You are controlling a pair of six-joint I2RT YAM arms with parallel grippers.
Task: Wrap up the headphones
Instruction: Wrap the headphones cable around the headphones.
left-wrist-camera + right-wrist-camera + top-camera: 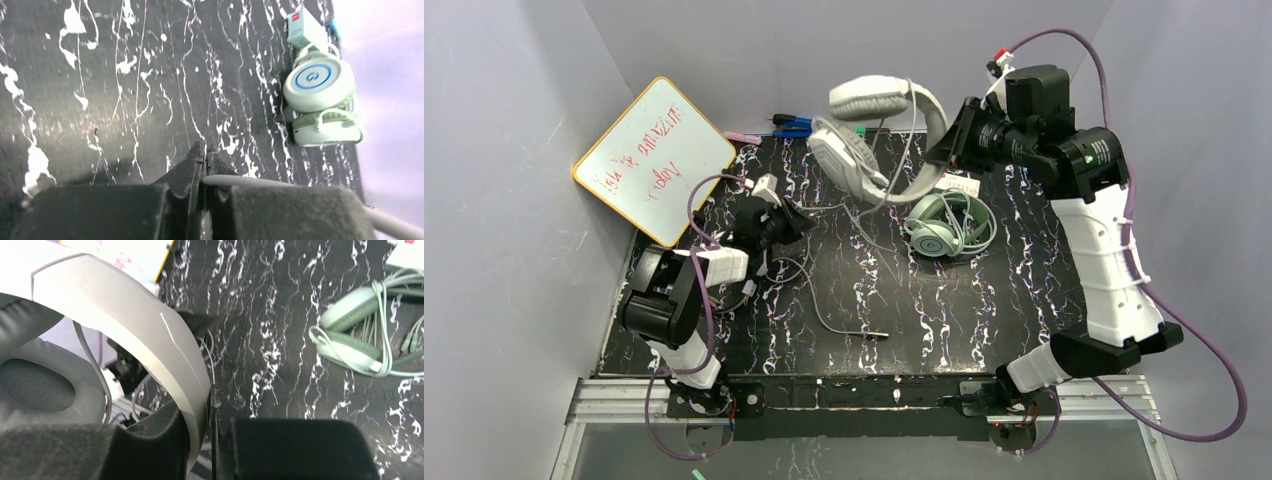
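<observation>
Right gripper [207, 427] clamps the grey headset [869, 140] by its band, raised behind the mint-green headset [936, 228]. Left gripper [205, 150], left of it, pinches the grey cable [250, 181].

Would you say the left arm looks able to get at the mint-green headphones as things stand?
Probably not: the left end effector is shut on the grey cable, so it would need to let go first. The mint-green headphones lie nearer the right arm.
</observation>
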